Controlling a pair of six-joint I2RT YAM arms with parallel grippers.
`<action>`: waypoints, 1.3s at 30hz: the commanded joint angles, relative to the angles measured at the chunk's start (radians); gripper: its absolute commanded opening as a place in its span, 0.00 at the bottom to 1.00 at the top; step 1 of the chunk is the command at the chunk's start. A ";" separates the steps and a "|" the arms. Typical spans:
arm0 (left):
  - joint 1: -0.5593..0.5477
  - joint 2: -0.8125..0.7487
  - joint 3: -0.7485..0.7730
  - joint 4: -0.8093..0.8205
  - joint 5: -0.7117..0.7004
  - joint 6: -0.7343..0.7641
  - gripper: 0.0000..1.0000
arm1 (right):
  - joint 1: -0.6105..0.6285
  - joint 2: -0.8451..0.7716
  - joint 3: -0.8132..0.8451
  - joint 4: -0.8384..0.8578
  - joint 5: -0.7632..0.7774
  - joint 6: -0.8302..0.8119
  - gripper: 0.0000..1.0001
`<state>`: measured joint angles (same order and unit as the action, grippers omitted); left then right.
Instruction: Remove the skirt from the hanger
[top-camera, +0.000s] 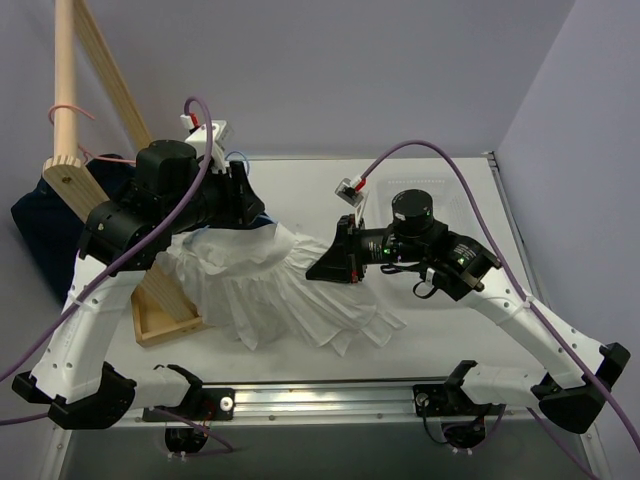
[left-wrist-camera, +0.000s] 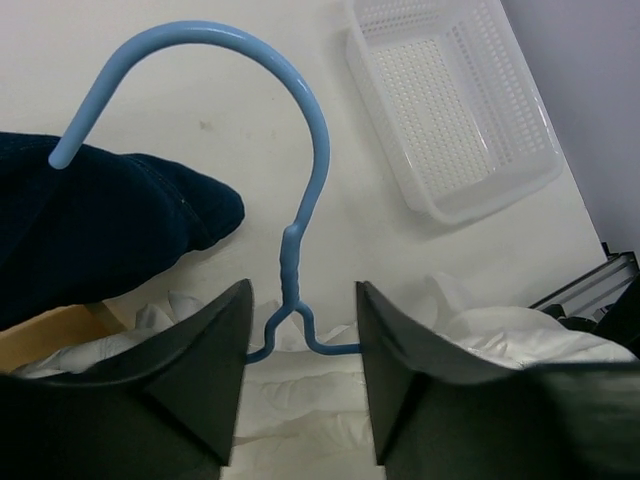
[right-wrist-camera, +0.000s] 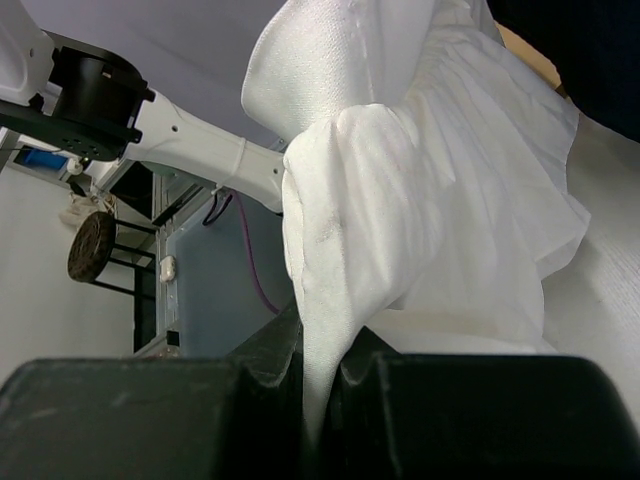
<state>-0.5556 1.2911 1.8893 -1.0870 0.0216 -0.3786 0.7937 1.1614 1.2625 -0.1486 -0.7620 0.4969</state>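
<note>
Skirt (top-camera: 290, 295) hanging as a crumpled white spread above the table (top-camera: 450, 200), between the two arms, its left part reaching the wooden rack's base (top-camera: 165, 322); I am reading the right gripper (right-wrist-camera: 320, 395) as clamped on a fold of this fabric, the cloth standing up out of the pressed-together fingers in the right wrist view; from above, the right gripper (top-camera: 322, 262) is sitting at the skirt's right edge; the hanger (left-wrist-camera: 291, 260), light-blue wire, is up in the air with its hook pointing to the far side, its neck passing between the fingers of the left gripper (left-wrist-camera: 302, 292); those jaws are standing apart, one on either side of the neck, with a gap showing between the wire and each finger; white ruffles are hanging beneath the hanger's shoulders; a dark navy garment (left-wrist-camera: 100, 230) is lying just left of the hook, its edge touching the hook's tip; a white perforated basket (left-wrist-camera: 450, 100) is resting at the far right of that view, well apart from the hanger.
</note>
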 joint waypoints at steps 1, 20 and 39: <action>-0.004 -0.016 -0.002 -0.004 -0.046 0.029 0.46 | 0.006 -0.011 0.058 0.070 0.004 -0.004 0.00; -0.033 -0.035 0.011 -0.037 -0.086 0.079 0.02 | 0.030 0.048 0.192 -0.151 0.289 0.189 1.00; -0.036 0.014 0.085 -0.157 -0.130 0.125 0.02 | 0.300 0.334 0.678 -0.632 0.895 0.029 1.00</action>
<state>-0.5880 1.2972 1.9160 -1.2278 -0.0765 -0.2741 1.0100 1.4239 1.8248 -0.6125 -0.0834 0.5922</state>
